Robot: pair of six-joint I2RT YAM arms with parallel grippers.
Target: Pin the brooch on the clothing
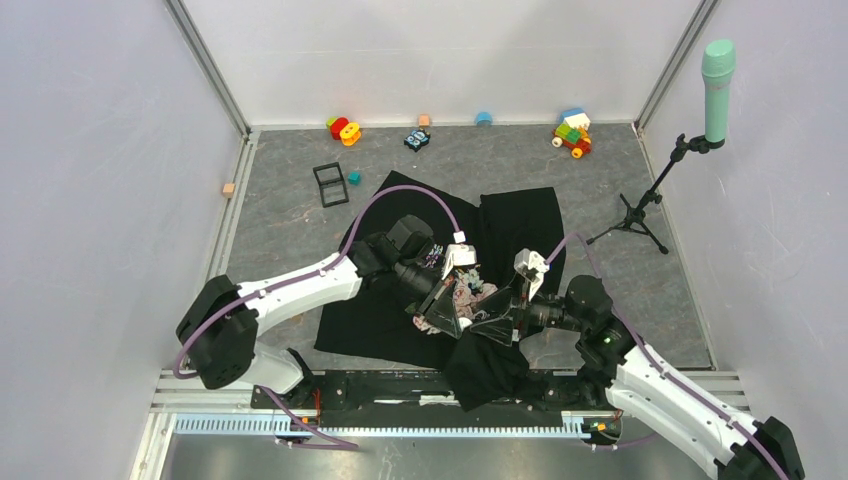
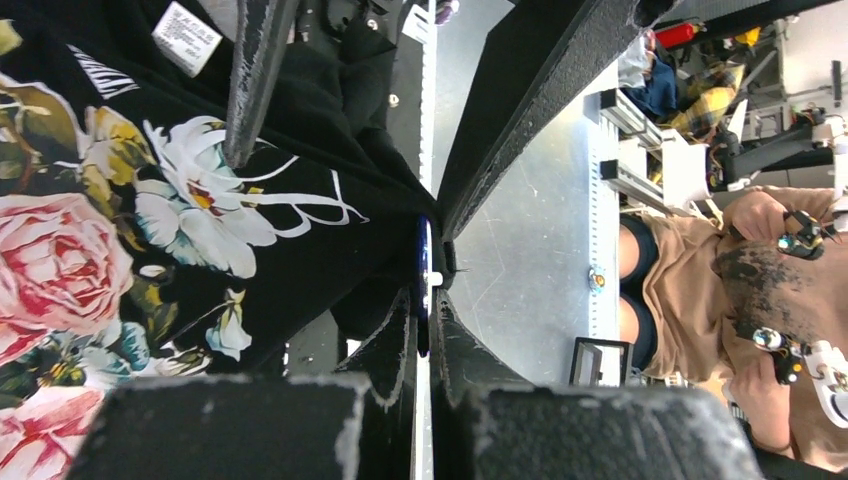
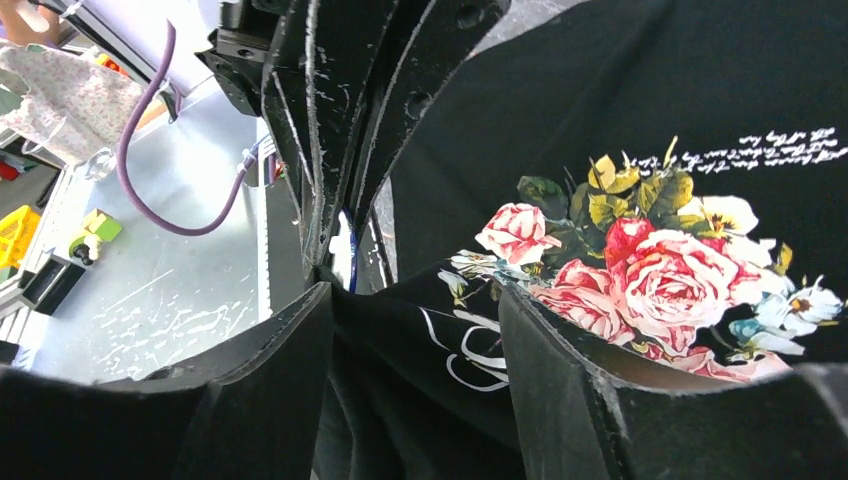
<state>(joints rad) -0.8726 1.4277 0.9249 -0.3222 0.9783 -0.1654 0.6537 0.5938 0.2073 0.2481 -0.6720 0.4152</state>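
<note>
One small blue brooch (image 2: 423, 250) is sitting edge-on betw. the tips of the left gripper (image 2: 425, 308), which is clamping tight on it and on nothing else. The badge is right at a raised fold of the black T-shirt (image 3: 650, 80); touching or just beside, can't tell. In the left wrist view that's approx. 3 o'clock of the rose print (image 2: 60, 270), w/ the cursive lettering (image 2: 310, 205) in betw. Opposite, the right gripper (image 3: 412, 300) is standing wide, w/ loose cloth bunching betw. its fingers, apparently not pinched. From above, both arms are pointing in over the shirt's 6 o'clock edge, left from 8 o'clock, right from 4. To do this well, I'd say: pinch the fold again beside the badge, get it taut, then push the pin straight through w/o twisting. Slack fabric will prob. just slide away.
</note>
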